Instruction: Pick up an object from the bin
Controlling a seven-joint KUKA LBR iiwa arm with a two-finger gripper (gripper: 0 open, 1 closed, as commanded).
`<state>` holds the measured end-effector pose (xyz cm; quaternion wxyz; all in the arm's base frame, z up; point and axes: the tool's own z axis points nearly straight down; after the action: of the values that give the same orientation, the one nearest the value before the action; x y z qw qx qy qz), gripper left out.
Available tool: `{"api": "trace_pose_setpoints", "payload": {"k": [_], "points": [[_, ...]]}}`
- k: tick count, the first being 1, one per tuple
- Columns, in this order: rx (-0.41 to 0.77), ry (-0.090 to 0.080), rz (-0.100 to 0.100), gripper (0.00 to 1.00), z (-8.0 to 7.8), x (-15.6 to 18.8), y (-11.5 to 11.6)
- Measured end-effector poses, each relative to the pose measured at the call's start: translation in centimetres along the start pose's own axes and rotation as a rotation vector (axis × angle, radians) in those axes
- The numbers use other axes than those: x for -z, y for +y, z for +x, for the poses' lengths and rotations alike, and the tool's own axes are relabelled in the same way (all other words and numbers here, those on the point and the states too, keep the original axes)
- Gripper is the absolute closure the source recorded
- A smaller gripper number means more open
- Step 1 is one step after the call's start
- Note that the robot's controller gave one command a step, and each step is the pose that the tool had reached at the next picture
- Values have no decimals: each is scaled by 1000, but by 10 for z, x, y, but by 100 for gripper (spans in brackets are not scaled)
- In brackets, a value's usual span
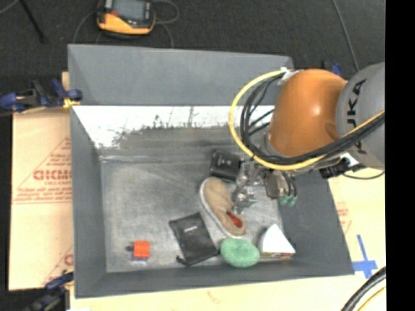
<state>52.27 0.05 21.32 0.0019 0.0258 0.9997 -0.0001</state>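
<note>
Claw (242, 199) hangs low in the right half of the bin (87, 193), under the arm's orange wrist cover (305, 112). From my screen I cannot tell whether it is open or closed; the metal parts run together there. Directly beneath it lies a small pale shoe (214, 203), set slantwise on the bin floor with a red patch at its front end. The claw's tip seems to touch the shoe just above that patch. Behind the shoe, toward the back wall, I see a black boxy thing (225, 164). In front of the shoe, a green rounded lump (240, 253) sits between a flat black pouch (193, 237) and a white wedge (277, 240). A small orange-red block (141, 250) lies well apart at the front left.
</note>
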Motion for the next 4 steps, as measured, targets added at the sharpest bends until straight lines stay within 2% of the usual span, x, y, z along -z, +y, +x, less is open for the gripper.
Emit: {"api": "trace_pose_setpoints", "payload": {"k": [1,2,3,4], "points": [[2,1,1,0,0,0,0],[2,1,1,0,0,0,0],[40,0,1,0,-20,2,6],[110,-8,1,0,-28,-46,9]]}}
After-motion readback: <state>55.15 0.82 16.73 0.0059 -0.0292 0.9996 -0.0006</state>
